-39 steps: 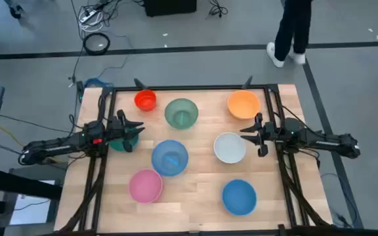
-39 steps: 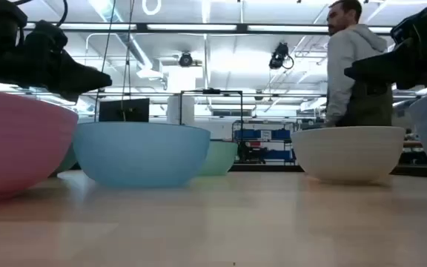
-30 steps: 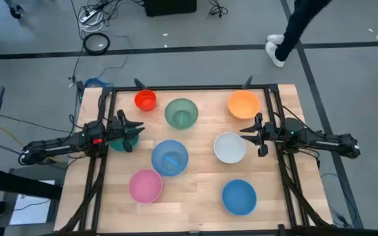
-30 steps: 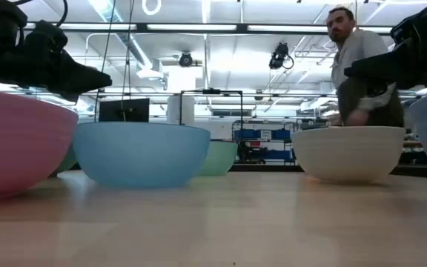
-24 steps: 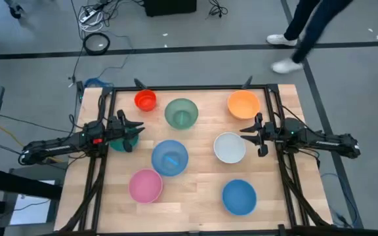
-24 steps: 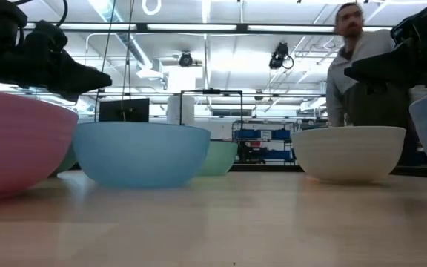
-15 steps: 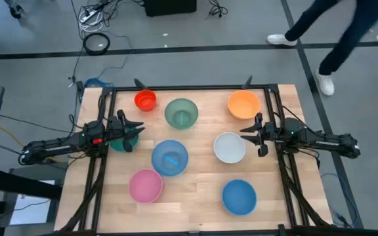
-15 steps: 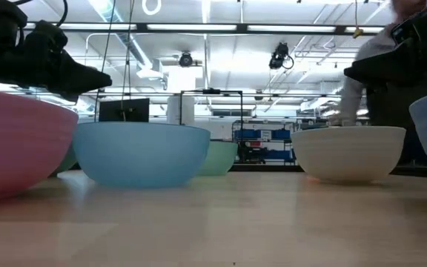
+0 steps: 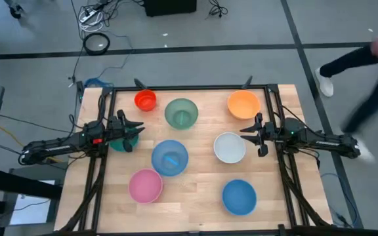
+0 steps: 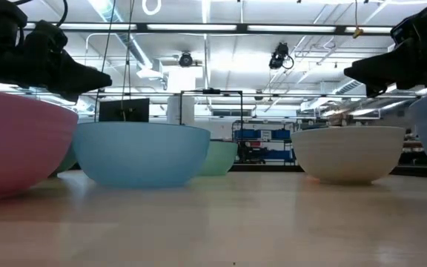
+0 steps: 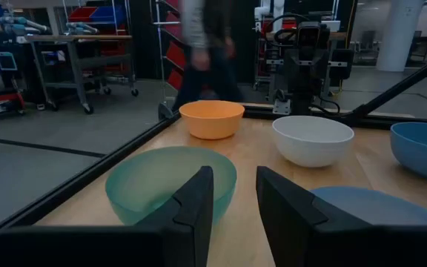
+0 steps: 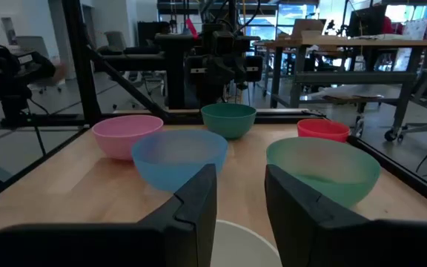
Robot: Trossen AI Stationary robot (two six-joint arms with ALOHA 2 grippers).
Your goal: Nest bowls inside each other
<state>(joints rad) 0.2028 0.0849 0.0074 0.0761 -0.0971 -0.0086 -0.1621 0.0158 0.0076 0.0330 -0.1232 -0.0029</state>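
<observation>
Bowls lie apart on the worktop (image 9: pixel 195 200), none nested; the red bowl (image 9: pixel 145 99), smallest, sits just beyond the left end effector (image 9: pixel 134 132), nearer than the right end effector (image 9: pixel 251 136), both slightly spread and empty.

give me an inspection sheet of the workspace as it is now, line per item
surface: wooden table in a dark frame.
job's things: eight bowls, all apart, none nested: red bowl, green bowl, orange bowl, teal bowl, light blue bowl, white bowl, pink bowl, blue bowl.
clutter: nothing seen.
grippers: left gripper open and empty over the teal bowl; right gripper open and empty beside the white bowl.
cables: coiled cable on the floor.
surroundings: a person walking past the table's right.
</observation>
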